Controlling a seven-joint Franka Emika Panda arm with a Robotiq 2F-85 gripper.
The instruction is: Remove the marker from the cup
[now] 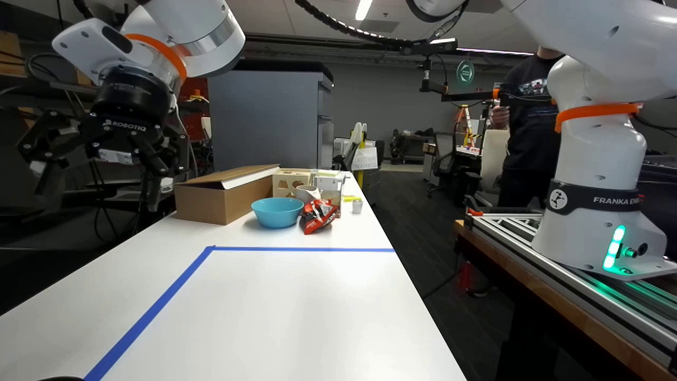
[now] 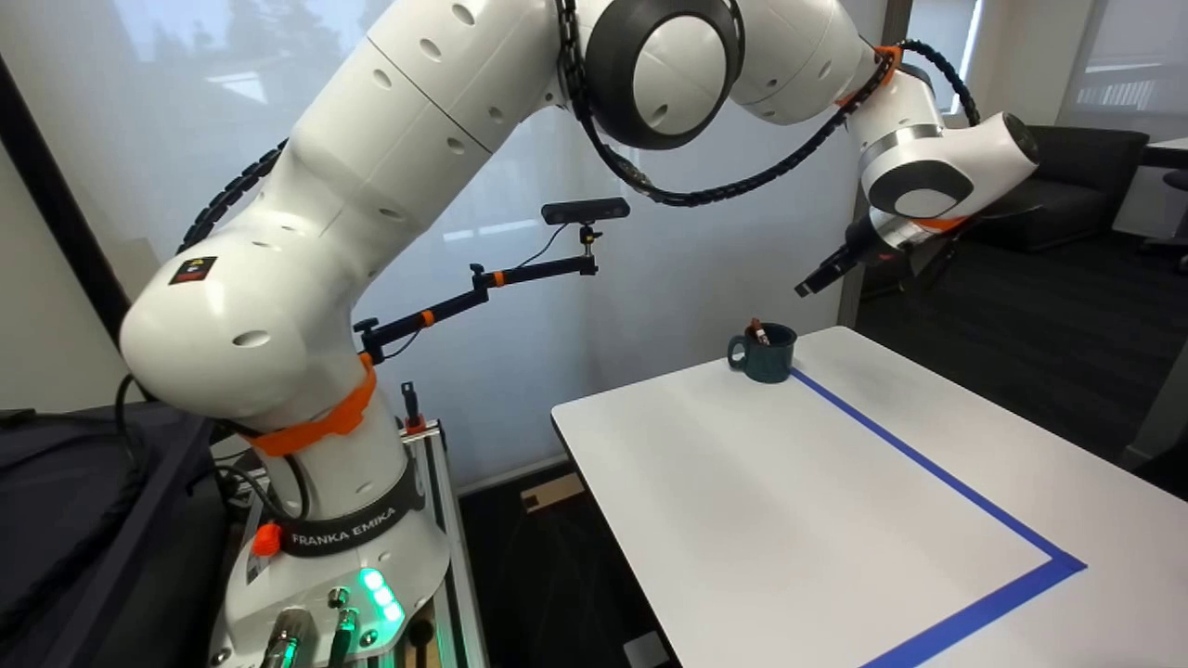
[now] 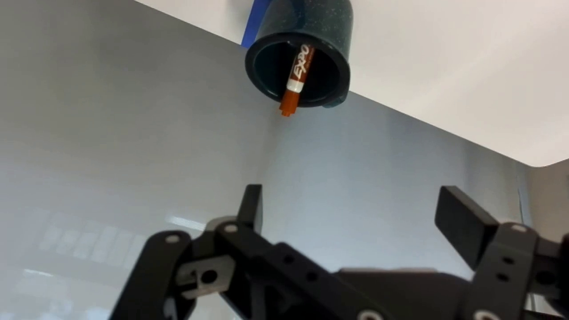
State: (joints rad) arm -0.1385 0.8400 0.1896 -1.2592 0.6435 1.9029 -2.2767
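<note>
A dark green speckled cup (image 2: 768,360) stands upright at the table's far corner, by the end of the blue tape. It also shows at the top of the wrist view (image 3: 309,20), with its mouth facing the camera. A marker with a brown-orange cap and an EXPO label (image 3: 298,71) leans inside the cup, its capped end above the rim. The marker also shows in an exterior view (image 2: 759,331). My gripper (image 3: 349,206) is open and empty. In an exterior view the gripper (image 2: 807,288) is above and to the right of the cup, apart from it. The marker's lower end is hidden in the cup.
The white table (image 2: 742,464) carries blue tape lines (image 2: 928,464). At the table's other end are a blue bowl (image 1: 277,212), a red packet (image 1: 319,216) and a cardboard box (image 1: 225,196). A camera on a stand (image 2: 585,211) is behind the table.
</note>
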